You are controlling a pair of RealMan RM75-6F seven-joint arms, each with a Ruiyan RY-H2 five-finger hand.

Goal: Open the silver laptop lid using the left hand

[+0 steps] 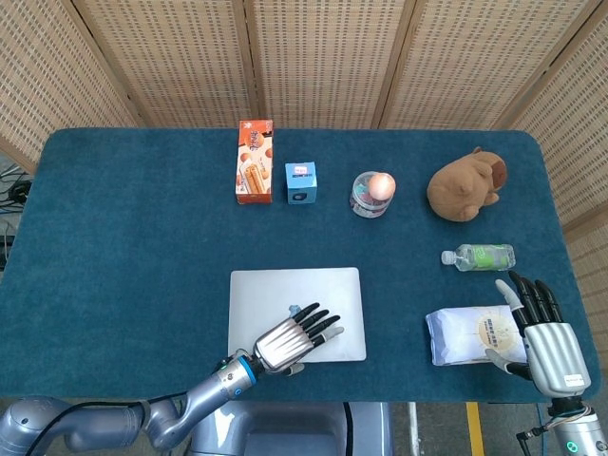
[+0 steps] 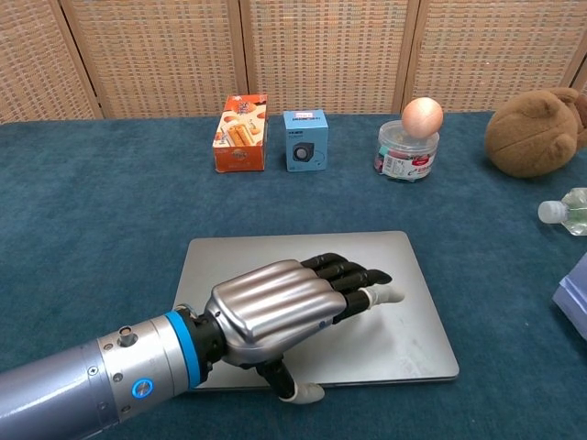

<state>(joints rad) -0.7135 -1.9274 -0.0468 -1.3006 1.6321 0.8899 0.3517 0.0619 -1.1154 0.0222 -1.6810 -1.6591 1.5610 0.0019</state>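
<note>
The silver laptop (image 1: 328,290) (image 2: 413,302) lies shut, or nearly so, near the table's front edge. My left hand (image 1: 290,340) (image 2: 280,307) lies palm down over its front half, fingers stretched flat toward the right across the lid. The thumb (image 2: 298,392) curls down in front of the laptop's front edge, its tip showing just below that edge. Whether the thumb has caught the lid I cannot tell. My right hand (image 1: 543,332) rests open at the table's front right, fingers spread, and only the head view shows it.
A white packet (image 1: 473,334) lies beside the right hand, with a water bottle (image 1: 480,256) behind it. Along the back stand an orange box (image 1: 254,161), a blue cube (image 1: 301,182), a jar with an egg on top (image 1: 370,195) and a brown plush toy (image 1: 465,185).
</note>
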